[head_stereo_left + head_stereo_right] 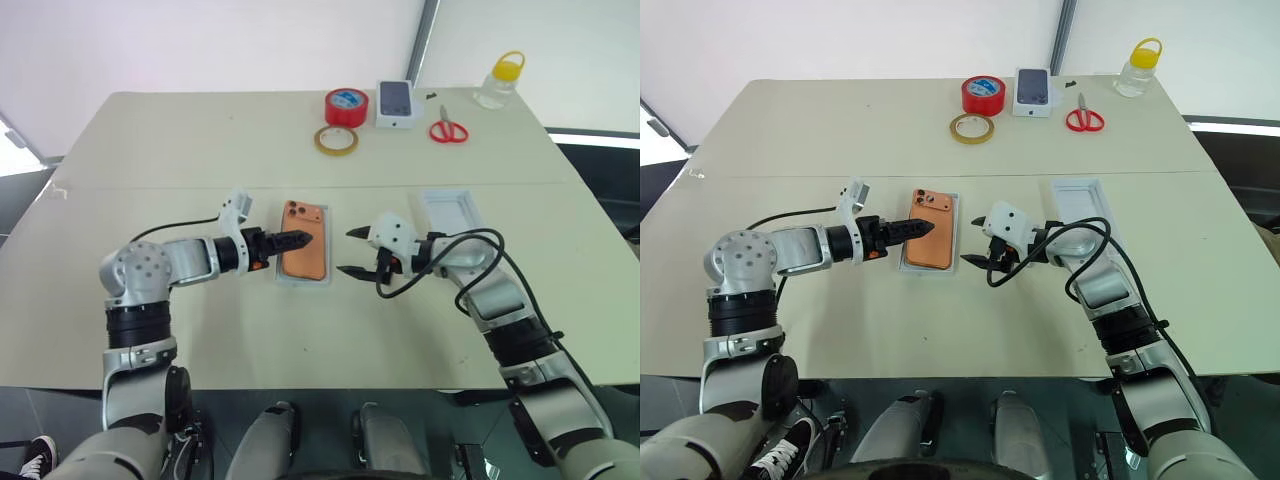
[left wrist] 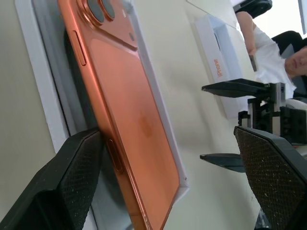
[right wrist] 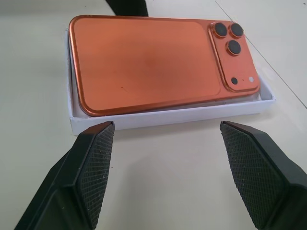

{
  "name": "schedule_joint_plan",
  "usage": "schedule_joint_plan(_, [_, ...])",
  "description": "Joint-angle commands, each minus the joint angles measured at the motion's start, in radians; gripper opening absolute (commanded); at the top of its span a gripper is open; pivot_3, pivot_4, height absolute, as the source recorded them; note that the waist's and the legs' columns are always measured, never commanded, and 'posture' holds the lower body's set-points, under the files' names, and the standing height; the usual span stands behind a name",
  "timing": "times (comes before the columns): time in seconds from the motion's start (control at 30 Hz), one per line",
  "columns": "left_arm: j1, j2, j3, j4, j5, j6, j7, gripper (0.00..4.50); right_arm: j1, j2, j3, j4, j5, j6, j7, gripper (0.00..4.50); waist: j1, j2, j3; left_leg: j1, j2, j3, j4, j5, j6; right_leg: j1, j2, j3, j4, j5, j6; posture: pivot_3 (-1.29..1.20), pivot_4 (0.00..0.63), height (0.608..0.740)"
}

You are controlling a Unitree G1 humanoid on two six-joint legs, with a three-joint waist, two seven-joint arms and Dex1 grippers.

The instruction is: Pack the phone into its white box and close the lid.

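In the white box (image 3: 168,117): the phone (image 3: 144,62).

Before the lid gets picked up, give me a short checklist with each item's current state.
1. Orange slim smartphone lies in the shallow white cardboard box: ok.
2. Phone seated flat: not ok; in the left wrist view one long edge sits higher than the box's rim.
3. Left gripper open and holding nothing: ok, its fingertips hang over the phone.
4. Right gripper open and empty: ok, beside the box.
5. White cardboard lid free to grasp: ok, it lies open side up, beyond the right arm.
6. Box square to the lid: ok, roughly.
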Motion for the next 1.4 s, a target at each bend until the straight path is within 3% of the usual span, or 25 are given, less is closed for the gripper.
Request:
schedule_joint_plan(0.03, [-0.022,0.021,0.043,-0.047,-0.017,0.004,-0.005,4.46,-0.013,0.004,-0.003,-0.021,0.005,-0.018,-0.002,3.7,0.0,0.0,0.0,0.0,0.0,0.0,0.0,0.0,0.0,0.0,0.0,0.0,0.0,0.0,0.0,0.0,0.15,0.74])
schedule_joint_plan(0.4, [0.0,0.043,0.085,-0.106,-0.005,-0.006,-0.001,4.46,-0.025,0.014,-0.006,-0.004,0.0,-0.031,-0.016,3.7,0.0,0.0,0.0,0.0,0.0,0.0,0.0,0.0,0.0,0.0,0.0,0.0,0.0,0.0,0.0,0.0,0.15,0.74])
schedule_joint_plan(0.43, [0.0,0.046,0.094,-0.101,-0.002,-0.016,-0.001,4.22,-0.028,0.016,-0.01,0.002,-0.002,-0.037,-0.023,3.7,-0.001,0.0,0.0,0.0,0.0,0.0,0.0,0.0,0.0,0.0,0.0,0.0,0.0,0.0,0.0,0.0,0.15,0.74])
schedule_joint_plan(0.5, [0.035,0.117,0.028,-0.069,0.126,-0.155,-0.016,3.66,-0.041,0.015,-0.02,0.025,-0.006,-0.049,-0.037,3.16,-0.004,0.0,0.0,0.0,0.0,0.0,0.0,0.0,0.0,0.0,0.0,0.0,0.0,0.0,0.0,0.0,0.15,0.74])
schedule_joint_plan(0.7, [0.068,0.125,-0.093,-0.033,0.282,-0.335,-0.031,0.55,-0.07,0.023,-0.01,0.092,-0.062,-0.113,-0.103,0.17,0.011,0.0,0.0,0.0,-0.001,0.0,0.0,0.0,-0.001,0.0,-0.001,0.0,-0.001,0.0,0.0,0.0,0.15,0.74])
schedule_joint_plan(0.73, [0.081,0.125,-0.128,-0.036,0.314,-0.368,-0.043,0.08,-0.075,0.03,-0.004,0.107,-0.078,-0.122,-0.122,0.0,0.01,0.0,0.0,0.0,-0.001,0.0,0.0,0.0,0.0,0.0,-0.001,0.0,-0.001,0.0,0.0,0.0,0.15,0.74])
schedule_joint_plan(0.83, [0.095,0.073,-0.141,-0.006,0.321,-0.413,-0.07,0.03,-0.073,0.059,0.01,0.128,-0.096,-0.128,-0.145,0.0,0.007,0.0,0.0,-0.001,-0.001,0.0,0.0,0.0,0.0,0.0,-0.001,0.0,-0.001,0.0,0.0,0.0,0.15,0.74])
schedule_joint_plan(0.93, [0.11,0.064,-0.243,0.009,0.401,-0.507,-0.123,0.03,-0.061,0.064,0.057,0.15,-0.166,-0.179,-0.177,0.0,0.0,0.0,0.0,-0.001,0.0,0.0,0.0,0.0,0.0,0.0,0.0,0.0,0.0,0.0,0.0,0.0,0.15,0.74])
schedule_joint_plan(1.2, [0.17,0.112,-0.397,0.062,0.6,-0.743,-0.22,0.03,-0.077,0.088,0.078,0.214,-0.23,-0.204,-0.244,0.0,-0.002,0.0,0.0,0.0,0.0,0.0,0.0,0.0,0.0,-0.001,0.0,0.0,0.0,0.0,0.0,0.0,0.15,0.74])
schedule_joint_plan(1.4, [0.184,0.058,-0.459,0.045,0.597,-0.758,-0.325,0.03,-0.075,0.092,0.082,0.225,-0.251,-0.218,-0.255,0.0,0.005,0.0,0.0,0.0,0.0,0.0,0.0,0.0,0.0,0.0,0.0,0.0,0.0,0.0,0.0,0.0,0.15,0.74])
